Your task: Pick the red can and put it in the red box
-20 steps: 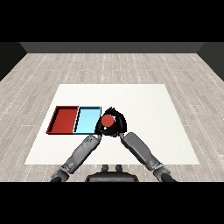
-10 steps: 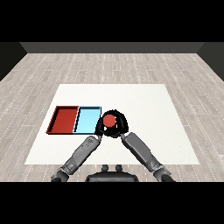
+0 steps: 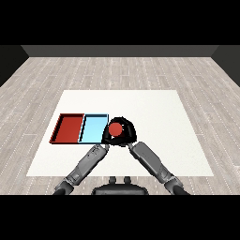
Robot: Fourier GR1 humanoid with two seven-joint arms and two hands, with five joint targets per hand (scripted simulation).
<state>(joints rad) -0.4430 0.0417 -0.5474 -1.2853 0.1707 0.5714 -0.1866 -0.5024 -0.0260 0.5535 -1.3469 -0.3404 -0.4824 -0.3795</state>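
The white table (image 3: 154, 105) carries two trays side by side: the red tray (image 3: 60, 127) at 9 o'clock of the blue tray (image 3: 86, 129). The right hand (image 3: 129, 135) curls round the can (image 3: 116, 129), just beside the blue tray at its 3 o'clock. The left hand (image 3: 107, 138) is partly hidden; its state cannot be told. Carry the can toward 9 o'clock, clearing the blue tray, and keep it upright. The can shows a round red top.

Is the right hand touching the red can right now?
Touching. The head view shows the right hand curled round the red can, black fingers wrapping its sides beside the light blue tray.
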